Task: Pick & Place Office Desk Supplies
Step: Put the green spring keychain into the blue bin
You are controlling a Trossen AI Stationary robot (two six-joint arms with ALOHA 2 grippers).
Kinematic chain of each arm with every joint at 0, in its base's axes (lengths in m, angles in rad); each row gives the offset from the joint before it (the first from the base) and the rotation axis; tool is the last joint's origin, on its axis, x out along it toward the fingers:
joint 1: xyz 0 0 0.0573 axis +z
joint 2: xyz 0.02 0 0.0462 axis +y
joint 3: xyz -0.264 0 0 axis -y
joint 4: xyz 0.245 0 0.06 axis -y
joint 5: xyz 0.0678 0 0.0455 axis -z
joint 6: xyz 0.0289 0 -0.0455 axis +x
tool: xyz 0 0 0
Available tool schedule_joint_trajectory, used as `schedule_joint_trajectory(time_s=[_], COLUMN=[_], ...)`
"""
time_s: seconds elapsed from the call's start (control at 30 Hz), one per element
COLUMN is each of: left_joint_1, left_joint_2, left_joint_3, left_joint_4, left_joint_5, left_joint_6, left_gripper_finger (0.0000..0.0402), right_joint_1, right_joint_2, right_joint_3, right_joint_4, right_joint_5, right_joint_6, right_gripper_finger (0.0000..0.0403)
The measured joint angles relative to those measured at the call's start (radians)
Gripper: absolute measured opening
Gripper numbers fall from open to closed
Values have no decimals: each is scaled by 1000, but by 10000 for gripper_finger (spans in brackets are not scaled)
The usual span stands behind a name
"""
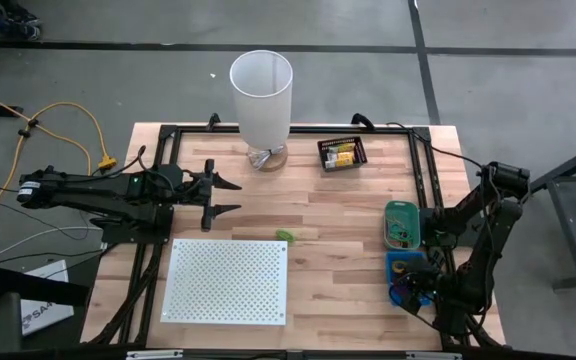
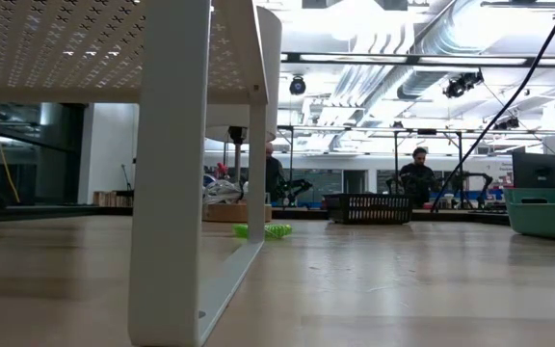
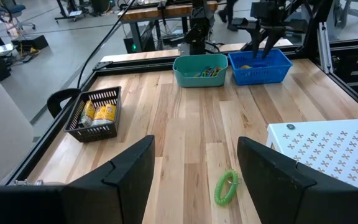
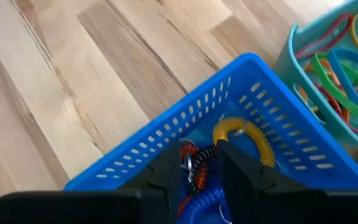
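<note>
1. Two end effectors are in play: your right end effector (image 4: 204, 165) hangs over the blue basket (image 4: 166, 127) near the right edge of the tabletop (image 1: 338, 215), and your left end effector (image 1: 230, 196) waits above the tabletop's left side.
2. Judging by the scene, you are at the drop-off step. The right fingers stand a little apart, tips down inside the basket, with a yellow coil (image 4: 244, 134) and other coiled loops touching or just beside them; nothing looks clamped, though I cannot tell for sure.
3. Beside it, the teal bin (image 4: 303, 56) already holds coloured rubber bands (image 4: 334, 62), and the black basket (image 1: 341, 153) at the back holds yellow packets (image 3: 99, 114).
4. One loose item remains: the green loop (image 1: 284, 236) on bare wood, just beside the white perforated board (image 1: 226, 281).
5. Your left fingers are wide apart, and the green loop lies ahead of them and off to one side, well apart from the right arm.
6. Next move, most likely: lift the right arm clear, then lower the left over the loop and close.
</note>
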Motion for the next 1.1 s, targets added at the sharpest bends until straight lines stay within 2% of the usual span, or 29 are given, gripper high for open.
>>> schedule_joint_trajectory(time_s=[0.37,0.53,0.8,0.93,1.1], left_joint_1=[0,0,0,0,0], left_joint_2=[0,0,0,0,0], left_joint_3=[0,0,0,0,0], left_joint_4=[0,0,0,0,0], left_joint_5=[0,0,0,0,0], left_joint_6=[0,0,0,0,0], left_gripper_finger=[221,221,221,221,221], right_joint_1=[-7,-25,-65,-138,-261], right_joint_2=[0,0,0,0,0], right_joint_3=[0,0,0,0,0], right_joint_4=[6,7,29,117,268], right_joint_5=[140,160,200,201,201], right_joint_6=[-81,-161,-198,-346,-624], right_gripper_finger=[89,89,89,89,89])
